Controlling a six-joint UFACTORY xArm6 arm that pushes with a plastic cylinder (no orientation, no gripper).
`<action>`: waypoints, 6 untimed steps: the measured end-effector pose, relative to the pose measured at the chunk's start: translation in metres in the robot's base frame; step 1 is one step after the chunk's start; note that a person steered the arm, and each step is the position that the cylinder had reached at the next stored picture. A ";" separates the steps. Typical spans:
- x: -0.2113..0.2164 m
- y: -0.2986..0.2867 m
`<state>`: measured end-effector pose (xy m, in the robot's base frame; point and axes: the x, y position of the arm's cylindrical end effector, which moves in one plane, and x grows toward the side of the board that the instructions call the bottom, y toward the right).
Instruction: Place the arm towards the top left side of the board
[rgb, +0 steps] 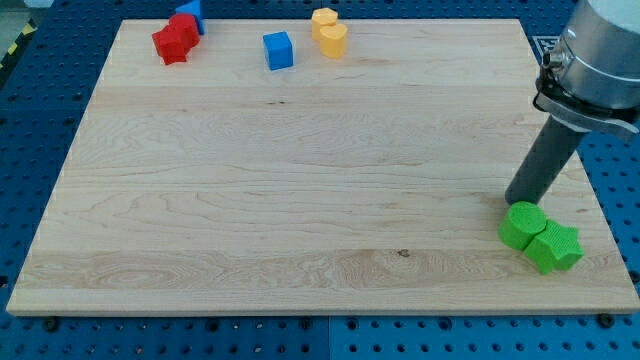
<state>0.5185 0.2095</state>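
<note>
A: State the work surface and surroundings.

B: A light wooden board (300, 170) lies on a blue perforated table (610, 170). The blue surface shows around the board on all sides. A yellow-and-black striped edge (15, 48) is visible at the view's far left top.

A: List the blocks.

B: At the view's top left: a red block (175, 41), star-like in outline, with another red block touching it from behind and a blue block behind that; the shape of that blue one cannot be made out. To their right stands a blue cube (278, 50), apart from the others. Just right of the cube are two yellow blocks (329, 33), rounded, touching each other. At the view's bottom right: a green cylinder-like block (522, 224) touching a green star-shaped block (555, 247).

A: Report the end effector.

B: No pincer is fitted, so there is no open or closed state to report. The arm ends in a dark rod. My tip (512, 201) sits at the board's right side, at the upper edge of the green cylinder-like block; contact cannot be confirmed.

A: Position relative to the target area?

B: The board's top left corner is well apart from my tip, diagonally across the board.
</note>
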 end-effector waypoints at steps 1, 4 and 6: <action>0.007 0.000; -0.051 -0.081; -0.123 -0.239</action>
